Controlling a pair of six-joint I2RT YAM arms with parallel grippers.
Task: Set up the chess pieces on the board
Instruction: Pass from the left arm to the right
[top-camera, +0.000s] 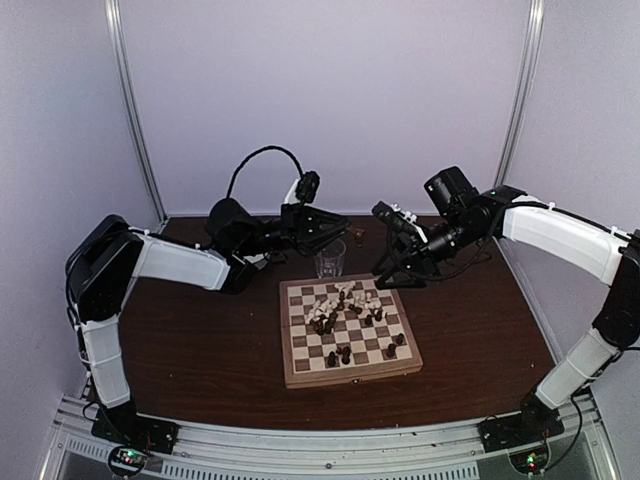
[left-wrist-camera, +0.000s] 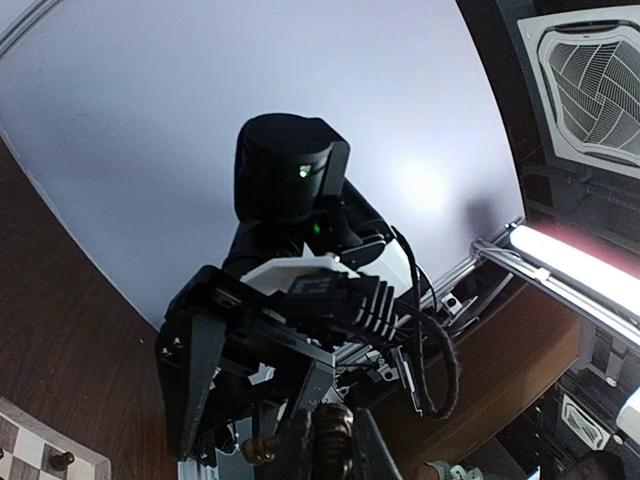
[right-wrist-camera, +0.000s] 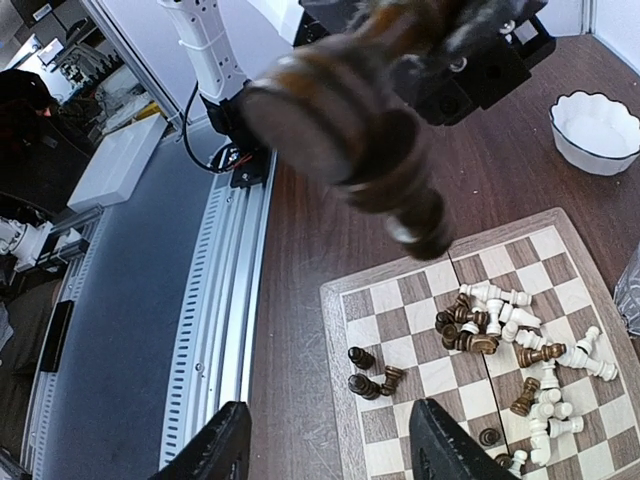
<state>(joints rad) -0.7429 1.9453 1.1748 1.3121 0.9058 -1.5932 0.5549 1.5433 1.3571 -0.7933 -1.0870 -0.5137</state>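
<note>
Left fingers (right-wrist-camera: 480, 65) clamp a tilted dark piece (right-wrist-camera: 340, 130); my right fingers (right-wrist-camera: 225, 450) gape empty, the piece far-left of them, board (right-wrist-camera: 385, 300) nearer.

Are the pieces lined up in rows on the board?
No: the pieces lie in jumbled heaps on the board, many toppled.

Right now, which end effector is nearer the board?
Right. The right end effector hangs by the board's far-right corner; the left end effector holds a dark piece behind the far rim.
</note>
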